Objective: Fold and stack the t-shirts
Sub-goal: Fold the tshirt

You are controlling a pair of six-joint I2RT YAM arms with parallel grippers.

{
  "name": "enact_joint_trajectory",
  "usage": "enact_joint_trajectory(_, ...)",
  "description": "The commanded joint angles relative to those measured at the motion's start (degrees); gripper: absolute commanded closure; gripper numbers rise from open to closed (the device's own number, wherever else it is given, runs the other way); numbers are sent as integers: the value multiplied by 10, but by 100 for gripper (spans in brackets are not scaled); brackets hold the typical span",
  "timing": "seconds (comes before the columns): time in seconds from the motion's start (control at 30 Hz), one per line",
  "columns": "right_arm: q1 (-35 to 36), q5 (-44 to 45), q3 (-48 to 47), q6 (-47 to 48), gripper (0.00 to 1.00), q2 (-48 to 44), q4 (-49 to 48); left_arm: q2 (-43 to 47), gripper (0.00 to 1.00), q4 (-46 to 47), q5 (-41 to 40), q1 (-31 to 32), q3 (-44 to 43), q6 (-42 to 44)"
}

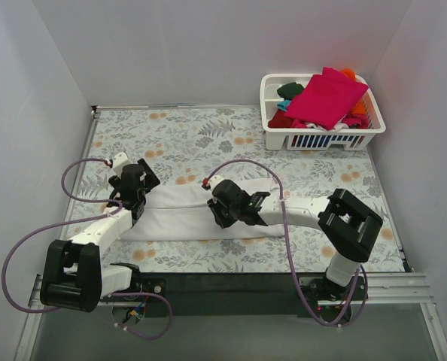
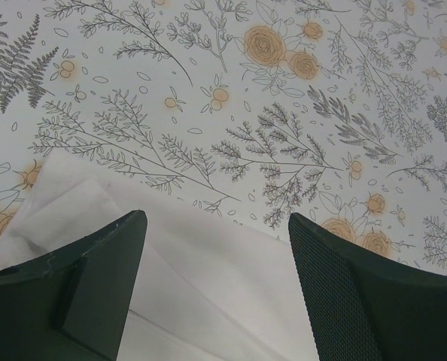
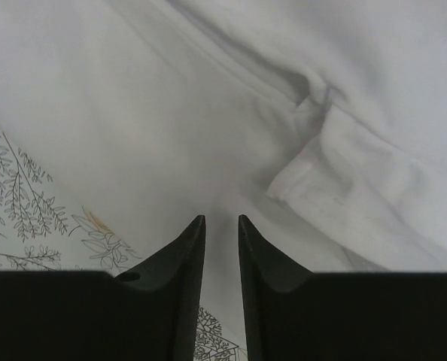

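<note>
Upper right, basket (image 1: 266, 96) holds magenta t-shirt (image 1: 327, 98) atop others. Left gripper (image 2: 216, 226) apart; whether right gripper (image 3: 222, 219) clamps the white t-shirt (image 3: 133, 113) I cannot tell.

Covering the left end and the middle of the white t-shirt (image 1: 174, 216) in the top view with the left gripper (image 1: 133, 201) and the right gripper (image 1: 217, 214). Running off the bottom edge at the left wrist, and off the top and right edges at the right wrist. Showing only a narrow slit between the right fingers (image 3: 186, 256), too narrow for telling any pinch of cloth. Burying most of the other t-shirts (image 1: 284, 119), far beyond the white t-shirt in the basket (image 1: 321, 141), under the magenta t-shirt (image 1: 325, 98).
</note>
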State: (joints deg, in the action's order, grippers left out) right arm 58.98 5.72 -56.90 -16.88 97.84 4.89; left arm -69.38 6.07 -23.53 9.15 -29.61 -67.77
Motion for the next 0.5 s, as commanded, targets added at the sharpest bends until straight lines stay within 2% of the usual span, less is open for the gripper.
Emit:
enact_joint_trajectory(0.0, 31, 4, -9, -26, 78, -17, 24, -5, 29, 2, -6, 2, -1, 8)
enact_joint_trajectory(0.07, 42, 0, -10, -34, 73, -17, 31, -6, 29, 0, -6, 2, -2, 8)
enact_joint_trajectory(0.1, 51, -3, -11, -35, 67, -18, 35, -6, 29, 1, -6, 1, -2, 9)
enact_joint_trajectory(0.2, 68, -2, -13, -41, 62, -35, 50, -8, 29, 1, -4, 2, -3, 8)
enact_joint_trajectory(0.27, 69, 24, -6, -46, 61, -56, 52, -10, 29, 1, -2, 2, -3, 8)
enact_joint_trajectory(0.4, 49, 142, 13, -31, 51, -120, 64, -20, 29, 0, 2, 3, -6, 9)
enact_joint_trajectory(0.47, 26, 148, 17, -25, 51, -132, 68, -22, 29, 0, 2, 3, -8, 9)
